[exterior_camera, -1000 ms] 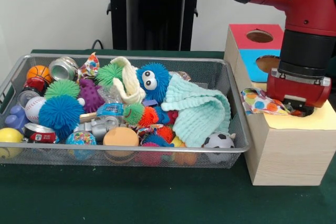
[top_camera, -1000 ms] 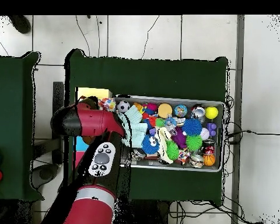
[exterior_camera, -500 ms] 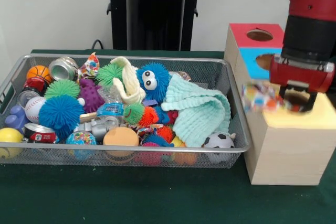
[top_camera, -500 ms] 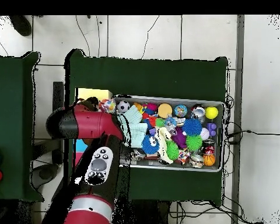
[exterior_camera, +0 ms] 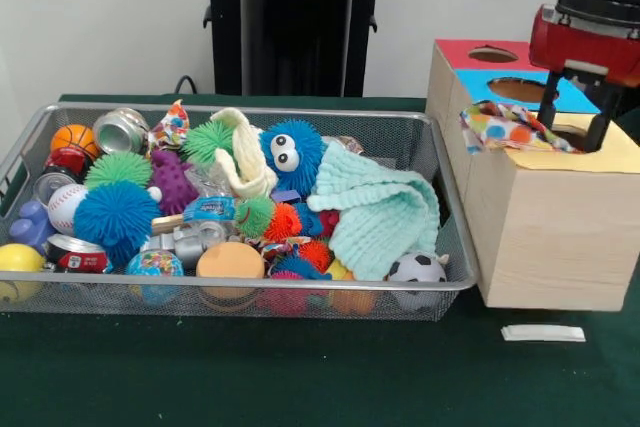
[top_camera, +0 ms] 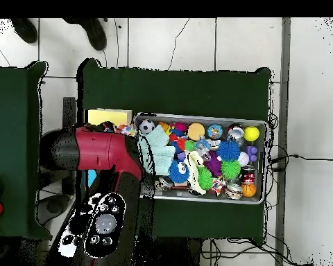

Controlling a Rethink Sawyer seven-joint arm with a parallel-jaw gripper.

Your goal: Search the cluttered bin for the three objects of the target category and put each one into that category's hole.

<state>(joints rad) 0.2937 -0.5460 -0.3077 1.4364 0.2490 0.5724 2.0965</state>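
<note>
As gripper (exterior_camera: 578, 125) rose, box (exterior_camera: 545, 237) tipped.

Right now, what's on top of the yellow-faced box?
The polka-dot cloth lies on the yellow-faced box, draped over its left edge beside the hole. The open gripper hangs over the hole, partly hiding it; its inside cannot be seen.

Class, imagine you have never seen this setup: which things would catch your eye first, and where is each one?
The wire-mesh bin on the green table draws the eye first, heaped with bright toys, among them a blue fuzzy creature with googly eyes beside a mint-green cloth. To the right, the red claw hangs open over the yellow-faced box. A polka-dot cloth lies draped over that box's top edge.
</note>
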